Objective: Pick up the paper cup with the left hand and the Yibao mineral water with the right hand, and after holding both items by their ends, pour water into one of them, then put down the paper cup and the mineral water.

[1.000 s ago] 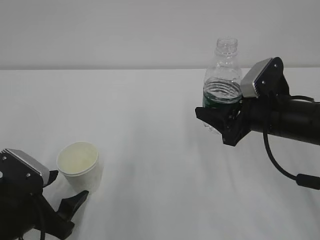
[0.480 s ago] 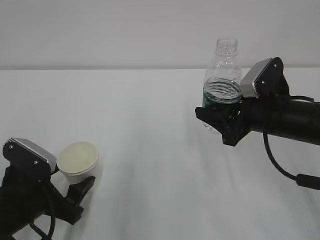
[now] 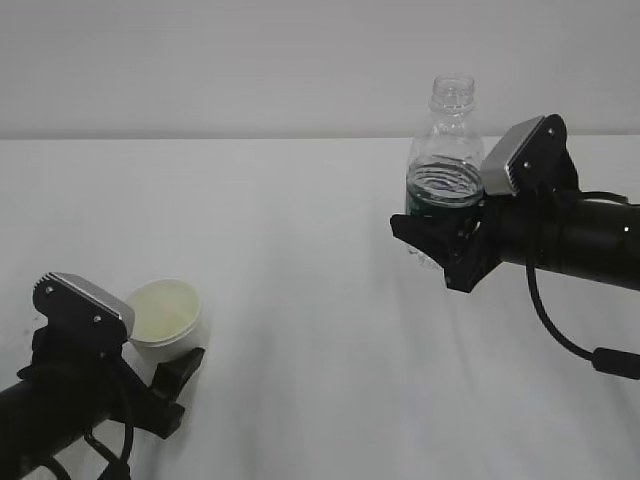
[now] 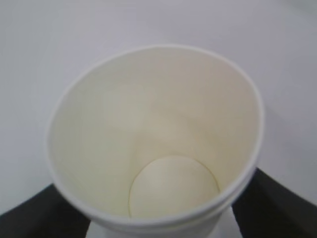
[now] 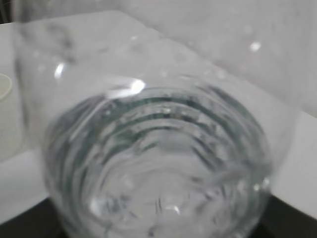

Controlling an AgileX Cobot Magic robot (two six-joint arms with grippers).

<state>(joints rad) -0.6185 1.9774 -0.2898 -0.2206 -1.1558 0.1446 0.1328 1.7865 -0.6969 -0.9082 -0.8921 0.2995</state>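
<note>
empty white paper cup upright; uncapped yibao mineral water upright

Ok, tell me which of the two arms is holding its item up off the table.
The right hand: it holds the Yibao mineral water upright above the table. The left hand is low, with the paper cup between its fingers.

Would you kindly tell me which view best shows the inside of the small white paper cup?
The left wrist view: the small white paper cup fills it, empty, down to its base. The exterior view shows it small; the right wrist view catches only an edge.
</note>
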